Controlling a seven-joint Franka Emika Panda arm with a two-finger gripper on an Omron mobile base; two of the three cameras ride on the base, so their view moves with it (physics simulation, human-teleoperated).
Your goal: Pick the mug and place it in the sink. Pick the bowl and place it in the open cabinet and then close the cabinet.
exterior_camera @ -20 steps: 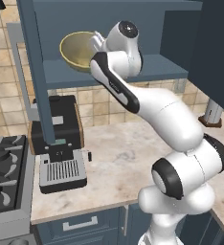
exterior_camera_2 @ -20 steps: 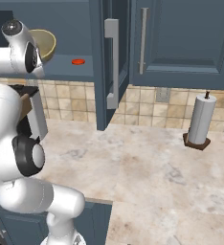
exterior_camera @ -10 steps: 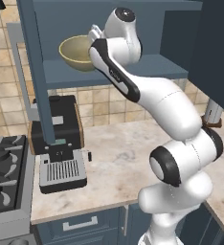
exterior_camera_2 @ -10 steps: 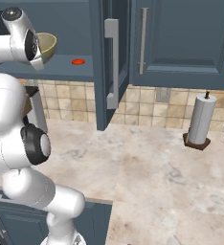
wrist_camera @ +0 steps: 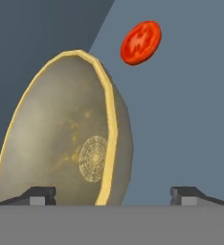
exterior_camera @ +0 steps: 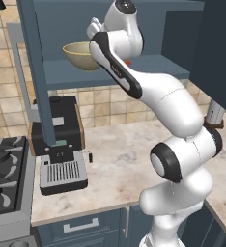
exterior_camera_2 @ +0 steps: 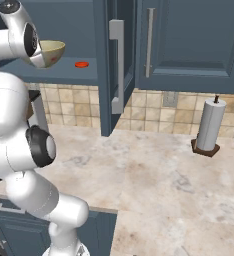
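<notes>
The olive-tan bowl [exterior_camera: 78, 55] [exterior_camera_2: 52, 50] sits on the blue shelf [exterior_camera: 115, 70] of the open wall cabinet, whose door [exterior_camera_2: 112, 65] stands swung out. In the hand view the bowl [wrist_camera: 61, 143] looks tipped on its side. My gripper [wrist_camera: 114, 194] is open at the bowl. Its two fingertips [wrist_camera: 37, 194] stand wide apart, with the bowl's yellow rim between them and neither pressing on it. The white arm reaches up into the cabinet from below. The mug and the sink are out of view.
A small red disc [exterior_camera_2: 81, 64] [wrist_camera: 140, 42] lies on the shelf just beyond the bowl. Below are a black coffee machine [exterior_camera: 59, 140], a stove [exterior_camera: 4, 178] and the marble counter [exterior_camera_2: 154, 175]. A paper towel roll [exterior_camera_2: 209, 125] stands at the right, under a closed cabinet [exterior_camera_2: 189, 40].
The gripper was shut on the bowl's rim and now stands wide open. The hand has risen deeper into the cabinet, and the bowl has settled on the shelf.
</notes>
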